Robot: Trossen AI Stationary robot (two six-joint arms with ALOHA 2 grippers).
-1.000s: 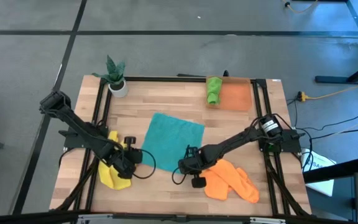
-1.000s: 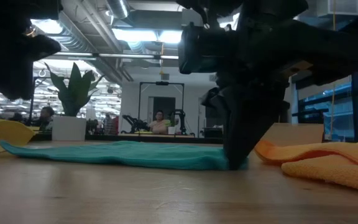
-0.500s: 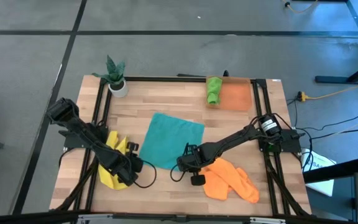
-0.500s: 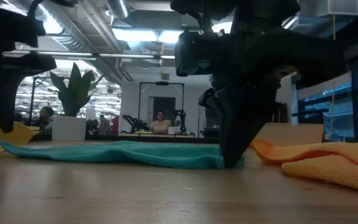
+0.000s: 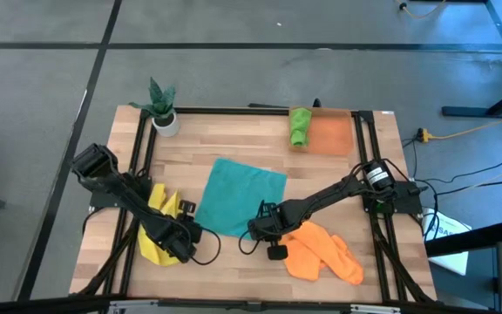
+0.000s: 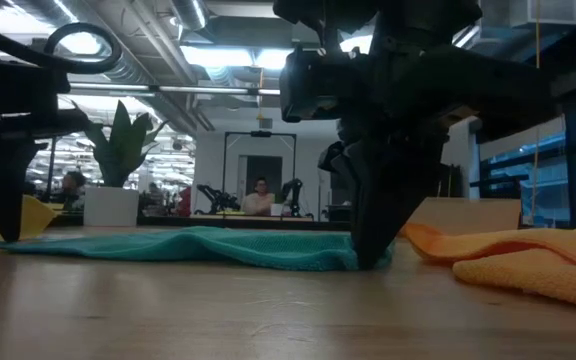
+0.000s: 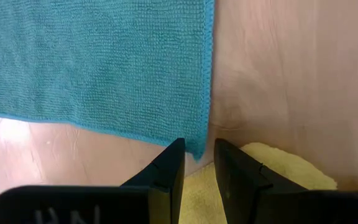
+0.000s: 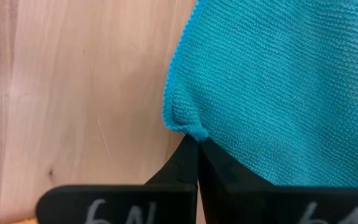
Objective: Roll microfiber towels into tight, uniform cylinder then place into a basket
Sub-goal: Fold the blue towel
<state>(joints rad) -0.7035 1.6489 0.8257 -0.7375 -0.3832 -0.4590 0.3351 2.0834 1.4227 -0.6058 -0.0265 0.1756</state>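
Two end effectors sat at the near edge of the teal towel (image 5: 244, 197), mid-frame on the counter (image 5: 234, 262). The right end effector (image 5: 258, 228) pinched its lower right corner tight. The left end effector (image 5: 186, 235), fingers slightly apart, gripped nothing beside the lower left corner. Upper right, the basket (image 5: 331, 135) held the rolled green towel (image 5: 299, 126).
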